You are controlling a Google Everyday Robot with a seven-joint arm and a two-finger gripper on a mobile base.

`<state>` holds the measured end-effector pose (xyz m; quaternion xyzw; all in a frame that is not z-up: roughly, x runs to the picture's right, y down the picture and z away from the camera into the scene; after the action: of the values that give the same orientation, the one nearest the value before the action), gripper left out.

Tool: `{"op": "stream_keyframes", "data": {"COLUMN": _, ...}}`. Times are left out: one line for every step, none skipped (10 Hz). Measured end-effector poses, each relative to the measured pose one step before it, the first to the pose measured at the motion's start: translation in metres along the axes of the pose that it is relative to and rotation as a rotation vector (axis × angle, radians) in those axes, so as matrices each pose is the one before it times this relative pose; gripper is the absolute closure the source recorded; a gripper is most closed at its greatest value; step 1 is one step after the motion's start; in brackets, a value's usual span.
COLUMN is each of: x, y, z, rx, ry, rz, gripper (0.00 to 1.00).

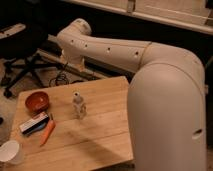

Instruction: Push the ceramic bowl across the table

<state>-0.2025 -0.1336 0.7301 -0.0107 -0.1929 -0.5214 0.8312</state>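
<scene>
The ceramic bowl (37, 101), red-orange with a darker inside, sits at the far left corner of the light wood table (102, 132). My gripper (75, 63) hangs from the white arm above and behind the table's far edge. It is to the upper right of the bowl, well apart from it and touching nothing. Nothing shows held in it.
A small clear bottle (78, 105) stands upright mid-table, right of the bowl. A dark and white packet (34, 123) and an orange carrot (47, 132) lie in front of the bowl. A white paper cup (10, 151) stands at the near left corner. An office chair (20, 57) is beyond the table.
</scene>
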Motion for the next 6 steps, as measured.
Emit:
{"op": "stream_keyframes", "data": {"x": -0.02235, "y": -0.02632, "z": -0.00469, "rx": 0.02965, "ry": -0.04868, "rz": -0.00756, "gripper": 0.58}}
{"op": "stream_keyframes", "data": {"x": -0.01308, "y": -0.01296, "z": -0.00180, "rx": 0.01007, "ry": -0.03074, "rz": 0.00312, "gripper": 0.65}}
{"op": "stream_keyframes", "data": {"x": -0.01725, "y": -0.01527, "z": -0.00204, "rx": 0.00693, "ry": -0.04175, "rz": 0.02110, "gripper": 0.75}}
{"op": "stream_keyframes", "data": {"x": -0.02121, "y": -0.01599, "z": -0.00041, "rx": -0.00626, "ry": -0.05208, "rz": 0.05767, "gripper": 0.88}}
{"op": "stream_keyframes", "data": {"x": -0.01597, "y": -0.00849, "z": 0.00383, "rx": -0.01660, "ry": -0.04310, "rz": 0.06676, "gripper": 0.96}}
{"op": "stream_keyframes", "data": {"x": -0.01192, "y": -0.00592, "z": 0.00566, "rx": -0.01208, "ry": -0.03643, "rz": 0.04665, "gripper": 1.00}}
